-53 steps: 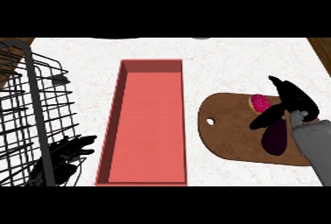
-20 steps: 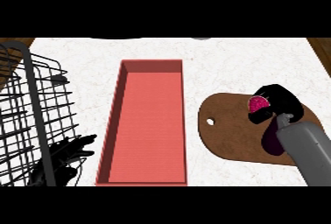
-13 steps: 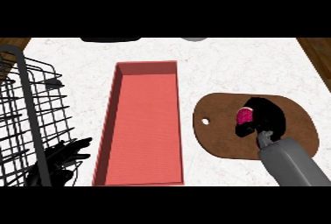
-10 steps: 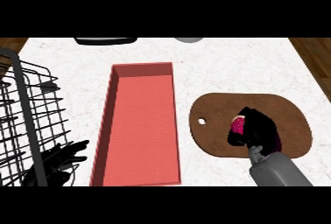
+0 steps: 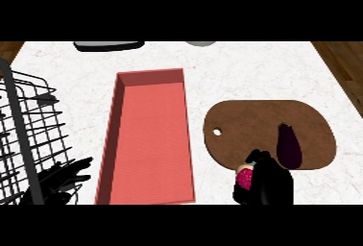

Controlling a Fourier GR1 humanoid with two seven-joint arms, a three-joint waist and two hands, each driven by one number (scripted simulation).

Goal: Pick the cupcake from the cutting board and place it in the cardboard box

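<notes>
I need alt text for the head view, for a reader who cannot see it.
The right hand holds a pink cupcake at the near edge of a brown cutting board, where a dark eggplant lies. A long red box stands open to the left; beyond it are a wire rack and the open left hand.

A white marbled counter (image 5: 269, 72) fills the view, with brown wood-grain flooring (image 5: 344, 67) showing past its upper corners. A black wire rack (image 5: 28, 139) stands along the counter's left edge.
</notes>
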